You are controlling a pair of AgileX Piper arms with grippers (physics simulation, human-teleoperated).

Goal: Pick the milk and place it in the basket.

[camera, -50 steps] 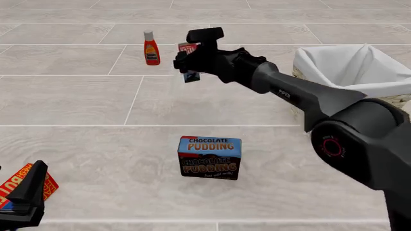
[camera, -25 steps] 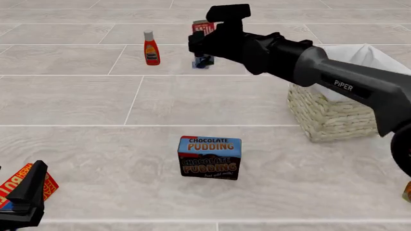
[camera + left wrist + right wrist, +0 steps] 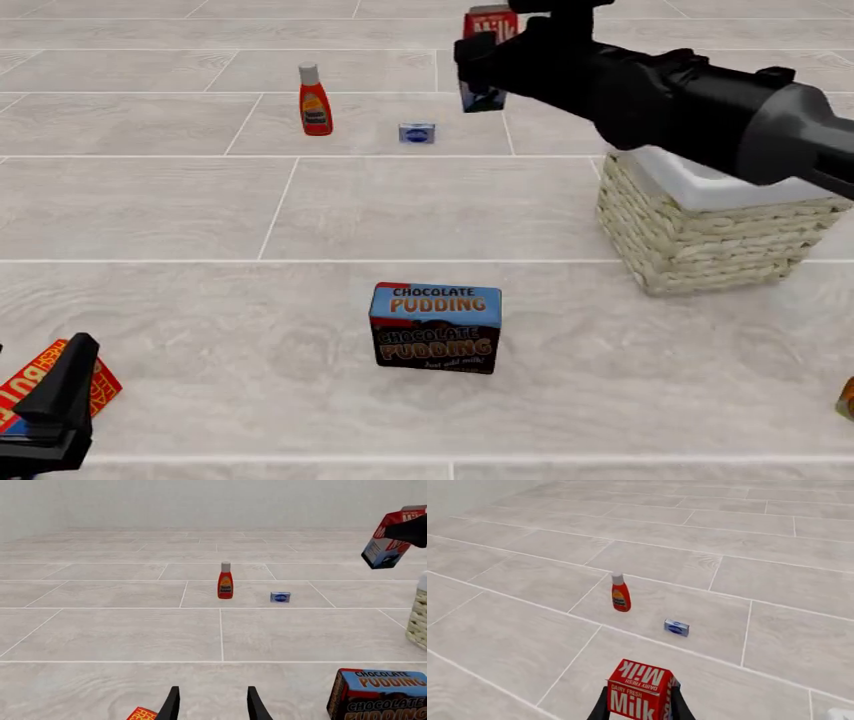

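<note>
The milk (image 3: pixel 489 26), a narrow carton with a red top and a blue-and-dark lower part, hangs in the air at the back of the scene, left of the basket (image 3: pixel 701 235). My right gripper (image 3: pixel 483 62) is shut on it. In the right wrist view the milk (image 3: pixel 639 698) sits upright between the two fingers (image 3: pixel 601 708), high above the floor. The basket is pale wicker with a white cloth lining (image 3: pixel 694 185), and my right arm crosses above it. At the lower left, my left gripper (image 3: pixel 60 400) rests low and open, empty in its own view (image 3: pixel 213 707). From there the milk (image 3: pixel 390 540) shows tilted, high at the right.
A red sauce bottle (image 3: pixel 314 100) and a small blue box (image 3: pixel 416 133) stand at the back. The chocolate pudding box (image 3: pixel 437 328) sits in the middle foreground. A red packet (image 3: pixel 40 385) lies by my left gripper.
My right arm has lifted the milk higher and carried it right, toward the basket. The small blue box on the floor has come into view. The left arm has not moved.
</note>
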